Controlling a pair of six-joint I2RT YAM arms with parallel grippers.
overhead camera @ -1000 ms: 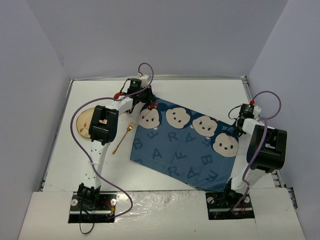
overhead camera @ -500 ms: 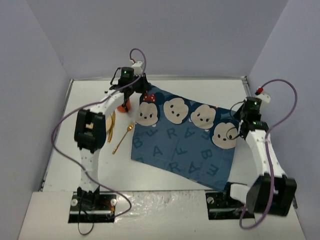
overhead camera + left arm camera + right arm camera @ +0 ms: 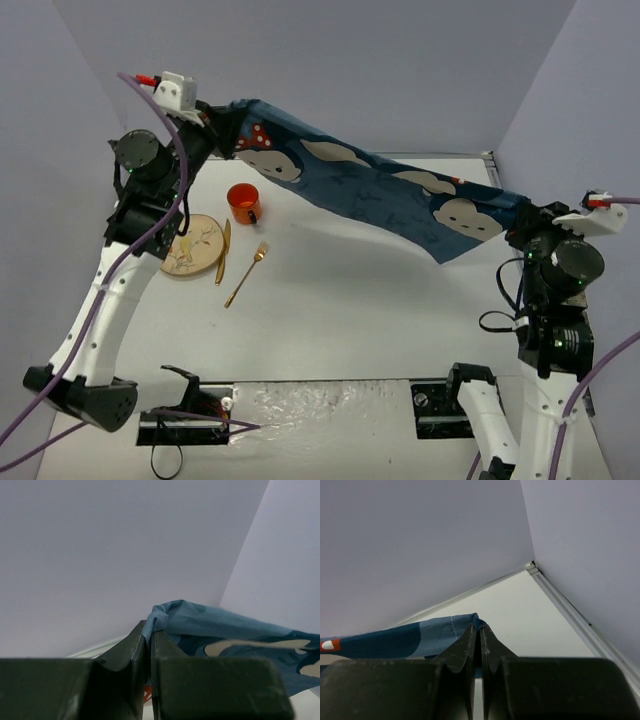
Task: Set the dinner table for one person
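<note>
Lifted clear of the white surface (image 3: 380, 300) since the earlier frame, the dark blue cloth (image 3: 370, 190) is now stretched in the air between two raised arms, where it had lain flat a second before. From the top view, one corner is seen pinched by the left pincer (image 3: 222, 128) at about ten o'clock and another by the right pincer (image 3: 515, 215) at about three o'clock, the middle sagging between them. The surface itself is spread beneath everything, walled on three sides; on it, near nine o'clock, a round plate (image 3: 192, 246) is laid with a knife (image 3: 222, 253) just beside its right edge, a gold fork (image 3: 247, 275) just beside that, and an orange cup (image 3: 243, 203) toward one o'clock of the plate. In the left wrist view, the left pincer (image 3: 150, 630) is shown closed tight on a bunched corner of the cloth (image 3: 225, 635), the rest trailing off toward three o'clock. In the right wrist view, the right pincer (image 3: 480, 630) is likewise clamped shut on a hemmed corner of the cloth (image 3: 410, 640), with bare surface (image 3: 520, 605) behind it. The surface is judged rigid, flat and fixed, so no hold need be taken of it; it is only to be laid upon. The cloth is judged light, limp and prone to folding, so it is best held by its corners and kept taut while lowered.
</note>
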